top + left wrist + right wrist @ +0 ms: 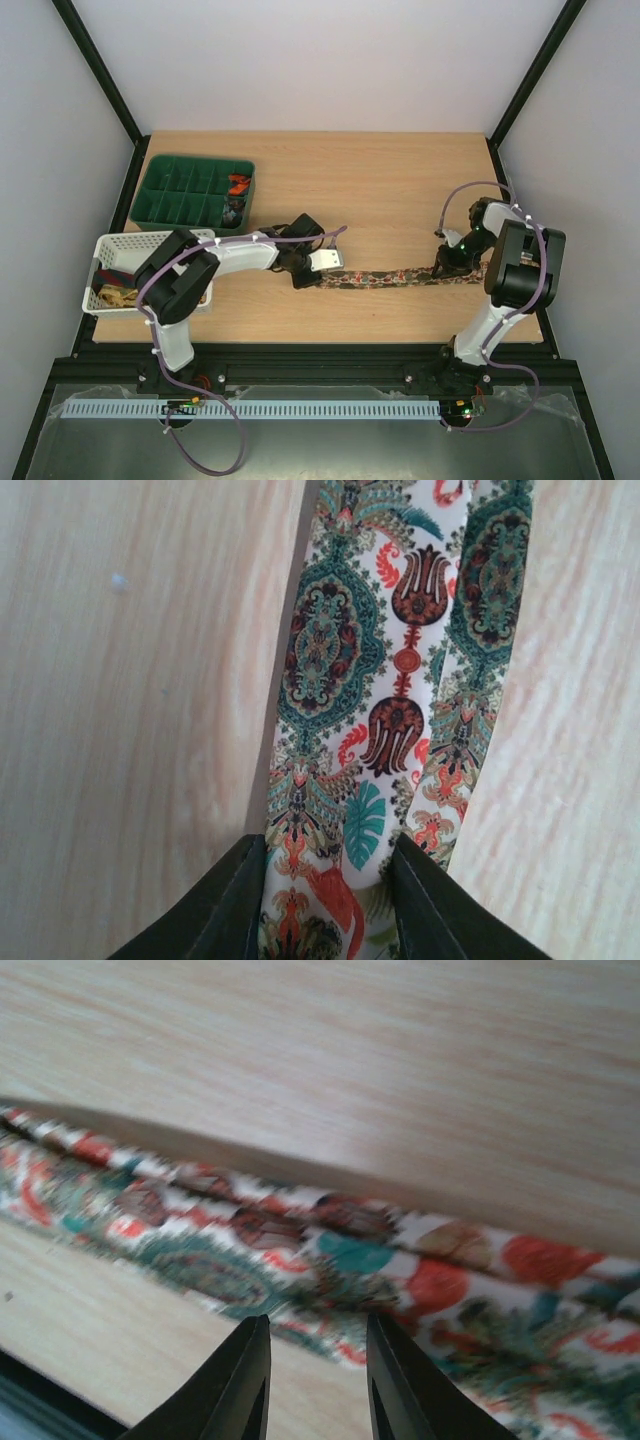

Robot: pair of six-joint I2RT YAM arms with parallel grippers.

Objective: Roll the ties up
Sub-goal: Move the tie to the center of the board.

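Note:
A floral-patterned tie (pixel 390 277) lies as a long strip across the table between my two grippers. My left gripper (pixel 322 268) is at its left end, where the patterned side is turned up. In the left wrist view the tie (pixel 400 660) runs between the fingers of the left gripper (pixel 325 855), which press on its edges. My right gripper (pixel 442 266) is at the tie's right end. In the right wrist view it (pixel 318 1325) is open and empty, tips just short of the tie (pixel 350 1250).
A green compartment tray (pixel 180 190) stands at the back left with an orange-red coil (pixel 238 184) and a dark coil (pixel 232 212) in it. A white basket (pixel 115 245) at the left edge holds a gold-patterned tie (pixel 115 296).

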